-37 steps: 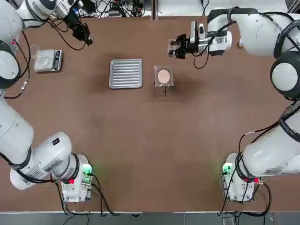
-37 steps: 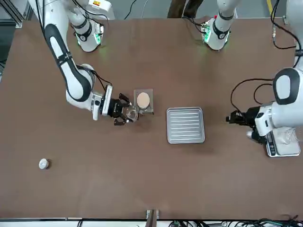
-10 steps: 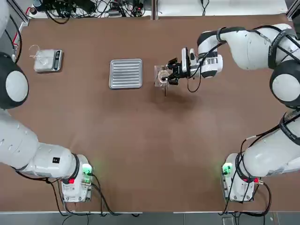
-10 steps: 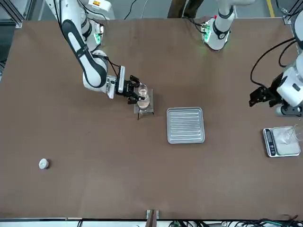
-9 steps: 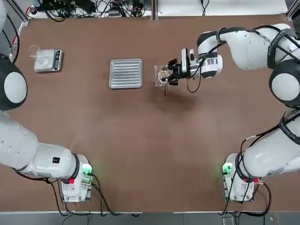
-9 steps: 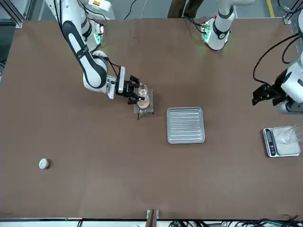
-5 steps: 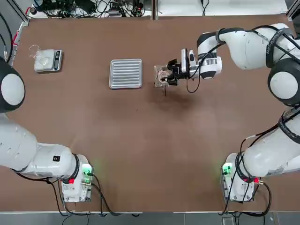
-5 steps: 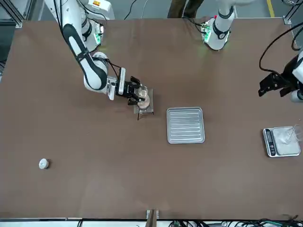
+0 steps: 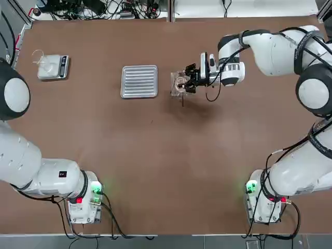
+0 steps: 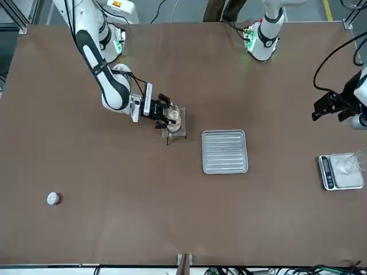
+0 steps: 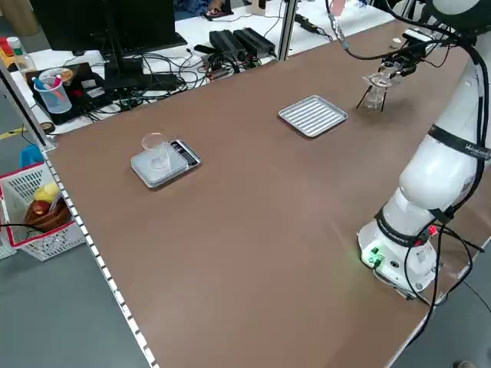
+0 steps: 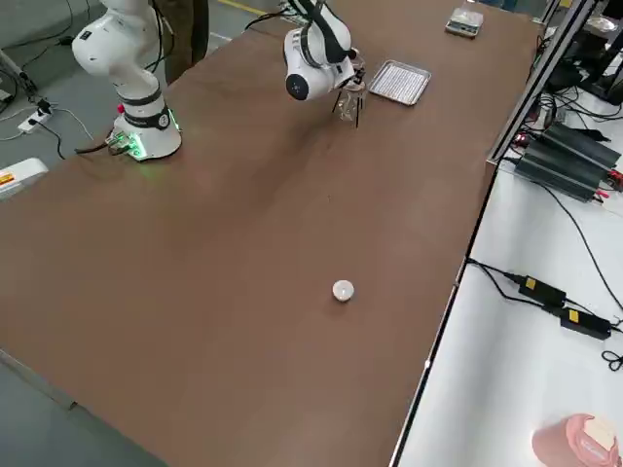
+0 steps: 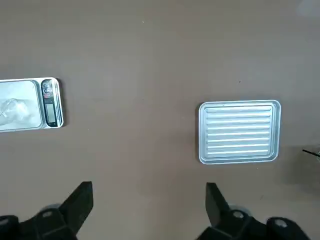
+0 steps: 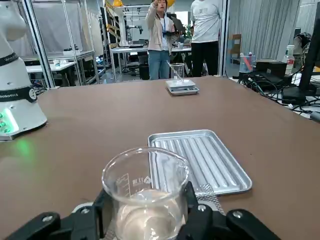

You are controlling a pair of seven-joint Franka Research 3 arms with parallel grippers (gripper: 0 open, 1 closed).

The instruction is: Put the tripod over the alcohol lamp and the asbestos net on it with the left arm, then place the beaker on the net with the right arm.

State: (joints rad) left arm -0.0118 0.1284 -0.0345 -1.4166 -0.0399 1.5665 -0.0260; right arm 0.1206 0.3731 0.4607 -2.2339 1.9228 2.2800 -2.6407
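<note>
Nearest, at the robot's edge of the table, stand the bases of the left arm point(image 9: 41, 174) and the right arm point(image 9: 295, 179). The left gripper point(image 13: 150, 185) hangs above the table on the robot's left, its two fingers spread wide with nothing between them. Farther out, right of the ribbed silver tray point(image 9: 139, 81), the right gripper point(image 14: 147, 196) has its fingers closed on the sides of the clear beaker point(image 14: 145, 210), one on each side. The beaker is upright over the asbestos net point(image 10: 182, 117); whether its base touches the mesh, I cannot tell. The net lies on top of the tripod point(image 11: 384, 101), whose thin black legs stand on the table around the glass alcohol lamp point(image 11: 374, 100). The tray lies flat between this stack and the scale point(image 9: 63, 67), which sits well to the left with a clear glass vessel point(image 14: 177, 71) on its plate. Farther off than the stack, on the robot's right, a small white round piece point(image 12: 343, 291) lies on the table. Beyond the far edge are tangled black cables point(image 9: 106, 8), and two people point(image 14: 205, 35) stand in the room behind.
</note>
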